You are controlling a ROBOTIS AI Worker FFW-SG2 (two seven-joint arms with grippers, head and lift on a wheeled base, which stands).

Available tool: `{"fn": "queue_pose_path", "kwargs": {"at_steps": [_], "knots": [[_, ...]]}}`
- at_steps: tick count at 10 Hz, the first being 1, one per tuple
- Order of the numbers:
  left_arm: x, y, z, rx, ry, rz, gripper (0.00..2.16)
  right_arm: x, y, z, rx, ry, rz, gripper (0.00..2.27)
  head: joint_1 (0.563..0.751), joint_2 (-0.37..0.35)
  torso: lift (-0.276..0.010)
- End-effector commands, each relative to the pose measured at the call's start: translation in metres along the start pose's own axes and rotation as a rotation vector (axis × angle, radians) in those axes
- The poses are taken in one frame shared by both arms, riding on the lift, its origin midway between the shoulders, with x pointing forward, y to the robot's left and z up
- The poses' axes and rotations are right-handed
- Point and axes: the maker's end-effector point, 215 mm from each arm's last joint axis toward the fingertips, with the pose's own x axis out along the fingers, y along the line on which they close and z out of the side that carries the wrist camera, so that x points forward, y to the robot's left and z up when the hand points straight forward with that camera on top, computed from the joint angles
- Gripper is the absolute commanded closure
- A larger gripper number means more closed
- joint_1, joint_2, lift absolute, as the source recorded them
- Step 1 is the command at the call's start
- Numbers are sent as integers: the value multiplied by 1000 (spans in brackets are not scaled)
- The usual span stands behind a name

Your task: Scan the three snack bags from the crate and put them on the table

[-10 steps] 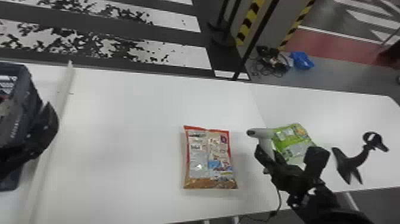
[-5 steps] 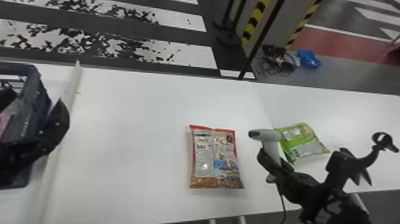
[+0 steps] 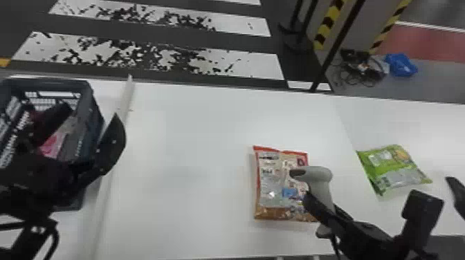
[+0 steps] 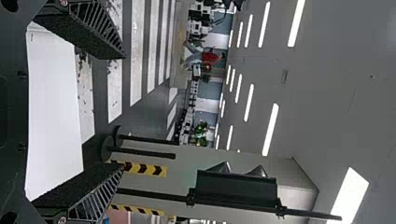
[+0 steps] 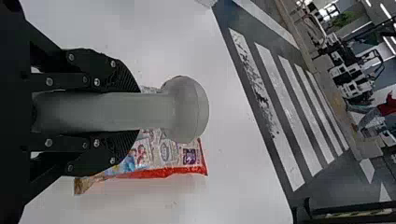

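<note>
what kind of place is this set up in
Probably a large indoor hall, perhaps a workshop or demo space: strip lights line the ceiling, white crosswalk-like stripes mark the dark floor, and yellow-and-black hazard striping stands beyond the table.

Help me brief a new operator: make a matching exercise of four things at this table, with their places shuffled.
1. Dark slatted plastic crate
2. Grey handheld plastic scanner
3. Red-edged plastic snack bag
4. Green plastic snack bag

A. Held in the right pincer
B. Lying on the white table, farthest right
C. Farthest left
D. Lying between crate and green bag

1-C; 2-A; 3-D; 4-B
</note>
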Motion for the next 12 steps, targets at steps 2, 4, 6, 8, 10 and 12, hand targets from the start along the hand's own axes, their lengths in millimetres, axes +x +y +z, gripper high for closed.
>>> {"fn": "queue_pose_path", "kwargs": {"at_steps": [2,4,6,8,10,12], "knots": [[-7,0,9,8,-36,0,46,20,33,-1,-72,-2,-11,2240,695,-115,-94],[-13,0,14,14,-40,1,46,45,40,0,-129,-28,-62,2240,695,-71,-94],[-14,-1,17,16,-43,3,46,59,54,4,-208,-93,-110,2240,695,-49,-94],[-13,0,13,2,-24,19,46,70,52,-4,-251,-99,-147,2240,695,-21,-94],[-12,3,9,-11,-1,48,46,76,44,-16,-264,-74,-170,2240,695,-11,-94],[-9,2,0,-22,25,72,46,81,35,-27,-275,-46,-184,2240,695,-9,-94]]}}
